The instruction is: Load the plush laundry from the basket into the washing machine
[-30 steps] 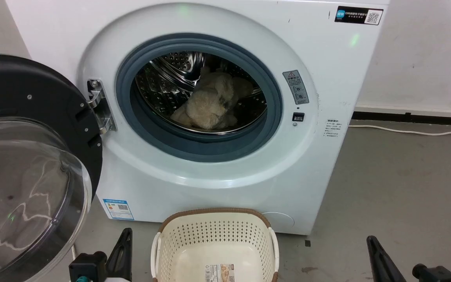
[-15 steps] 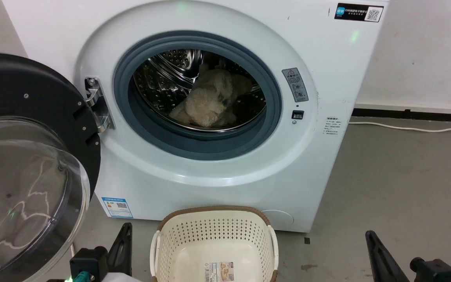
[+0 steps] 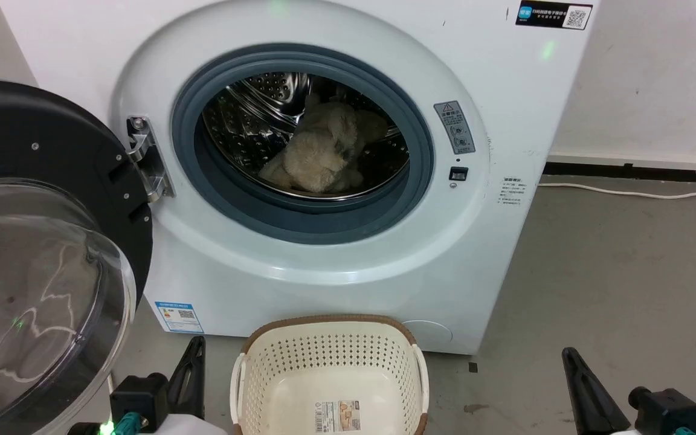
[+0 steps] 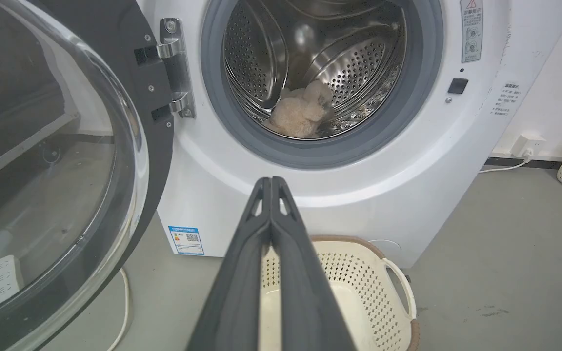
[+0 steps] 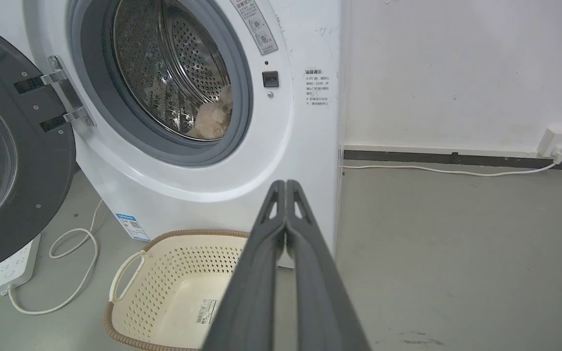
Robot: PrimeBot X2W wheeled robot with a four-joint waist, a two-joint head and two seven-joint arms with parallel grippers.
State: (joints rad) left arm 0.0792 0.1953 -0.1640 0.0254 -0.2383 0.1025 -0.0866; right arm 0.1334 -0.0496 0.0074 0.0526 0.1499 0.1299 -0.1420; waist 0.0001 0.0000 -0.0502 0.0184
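The left gripper (image 4: 271, 185) and the right gripper (image 5: 286, 187) hang low in front of the washing machine (image 3: 336, 278). Each has its two dark fingers pressed together with nothing between them. The left is before the machine's hinge side and the right is off its right front corner.

Past them, the basket (image 3: 331, 353) stands on the floor at the foot of the machine, below the round opening. Whether it touches the front panel I cannot tell. It holds nothing, and only a sticker (image 3: 337, 415) shows on its floor.

The door (image 3: 52, 151) is swung wide open on the machine's left. Inside the opening comes the grey seal (image 3: 306, 226), then the perforated drum (image 3: 245, 127).

The plush laundry (image 3: 318, 154) lies at the bottom of the drum, well behind the seal and clear of it, so the loading looks done.

It looks light and soft, with shaggy fur that should not slide between the fingers, and nothing on it looks breakable. It would squash under a pinch and sag when lifted. If it must be shifted, I would open the fingers wide and close them round a rounded limb or a thick fold of the body. Nipping only the fur tips might let it slip free.
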